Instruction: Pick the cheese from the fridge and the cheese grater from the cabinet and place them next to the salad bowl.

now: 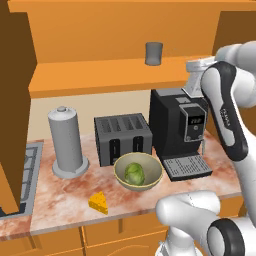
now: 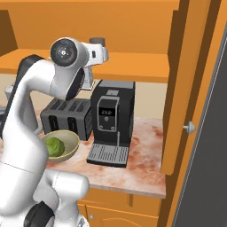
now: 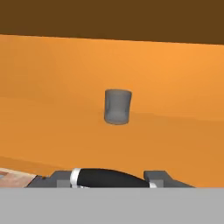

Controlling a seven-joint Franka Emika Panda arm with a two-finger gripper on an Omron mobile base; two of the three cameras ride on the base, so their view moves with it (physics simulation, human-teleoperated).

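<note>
Cheese [image 1: 99,202] already down on the counter [image 1: 60,192], near the salad bowl [image 1: 137,171], toward its front left; that half looks finished. Wedge lying flat, long axis running diagonally across the marble, narrow end toward the front edge as far as can be told at this size. Grater [image 1: 196,76] next, and seemingly in hand: silver perforated body visible just beside the white wrist at the cabinet [image 1: 115,75] shelf edge, above the coffee machine [image 1: 179,127]. Through the hand camera, gripper [image 3: 113,178] pressed together on a dark rounded handle with a silver collar, fingers [image 3: 156,177] on either side of it, so pinching the grater by its top handle, handle lying crosswise between the pads. Body of the grater appears upright, tapered end up, long axis vertical, though mostly hidden by the arm. Grey cup [image 1: 154,53] standing apart on the shelf, untouched. Left to do: carrying the grater down past the coffee machine and toaster [image 1: 122,137] and setting it beside the bowl.
</note>
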